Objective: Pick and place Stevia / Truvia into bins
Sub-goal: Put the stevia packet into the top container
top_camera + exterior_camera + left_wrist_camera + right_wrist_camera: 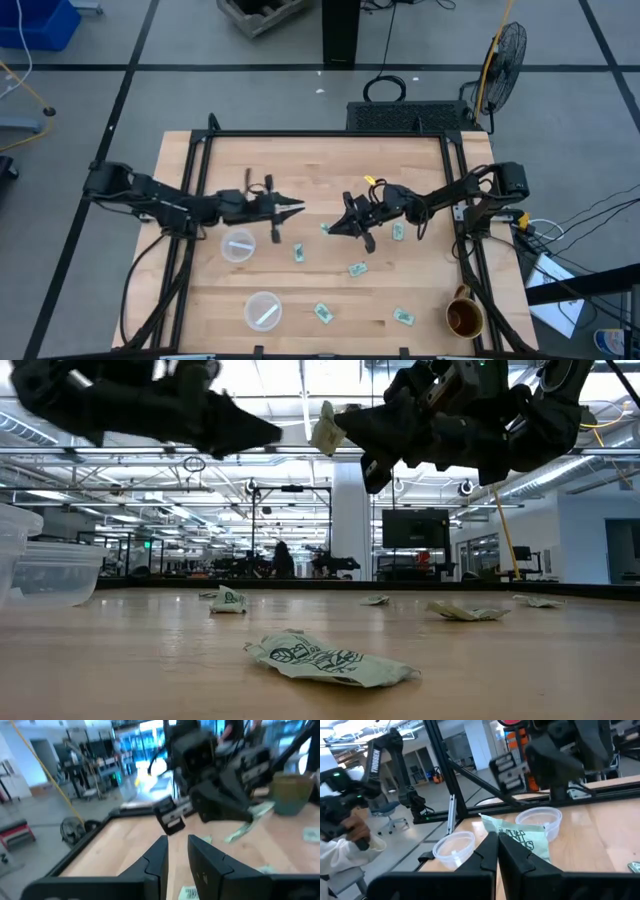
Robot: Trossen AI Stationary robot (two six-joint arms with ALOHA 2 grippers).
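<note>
- In the low view, the clear cups (40, 565) are running off the picture's left edge, so only part of them is showing.
- In the left wrist view, the brown-gold mug (292, 794) is blurring into a soft shape, its handle impossible to make out.
- In the right wrist view, the lower part of the held sachet (517, 840) is hiding behind the right gripper (496, 851).
- A person's sleeve (340, 852) is being cut off at that view's edge.
</note>
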